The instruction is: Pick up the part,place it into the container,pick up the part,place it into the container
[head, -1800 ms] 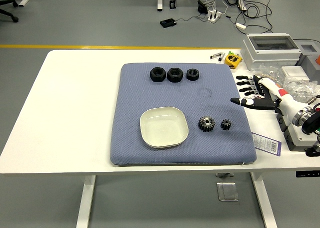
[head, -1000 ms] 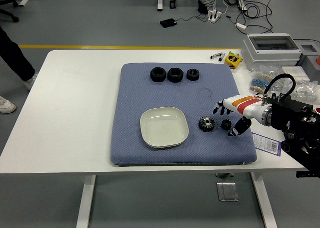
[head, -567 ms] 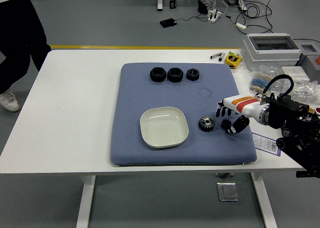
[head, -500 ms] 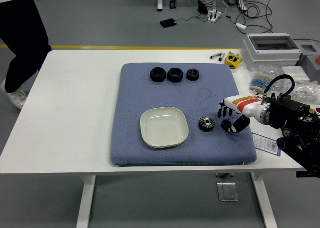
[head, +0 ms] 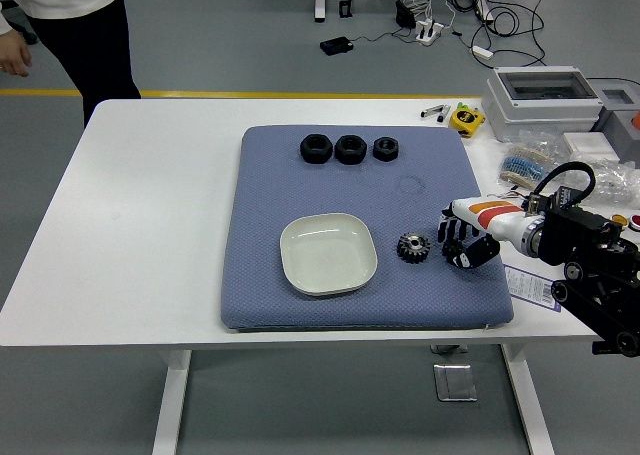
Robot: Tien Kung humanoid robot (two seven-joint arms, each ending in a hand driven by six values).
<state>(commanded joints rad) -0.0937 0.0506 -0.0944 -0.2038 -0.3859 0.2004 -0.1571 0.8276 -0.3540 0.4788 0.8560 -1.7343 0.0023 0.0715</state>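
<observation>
Gears are what you are after: the larger gear [head: 412, 246] lies on the blue mat [head: 300, 185], just right of the white dish [head: 328, 253]. The smaller gear is covered by your right hand [head: 466, 245], whose black fingers [head: 458, 255] curl down over that spot at the mat's right side; you cannot tell whether they actually grip it. Three black nuts [head: 349, 148] sit in a row along the mat's far edge, well apart from the hand. A person [head: 70, 20] stands at the table's [head: 150, 215] far left corner. Boxes and clutter [head: 560, 115] crowd the table's right end behind your arm.
</observation>
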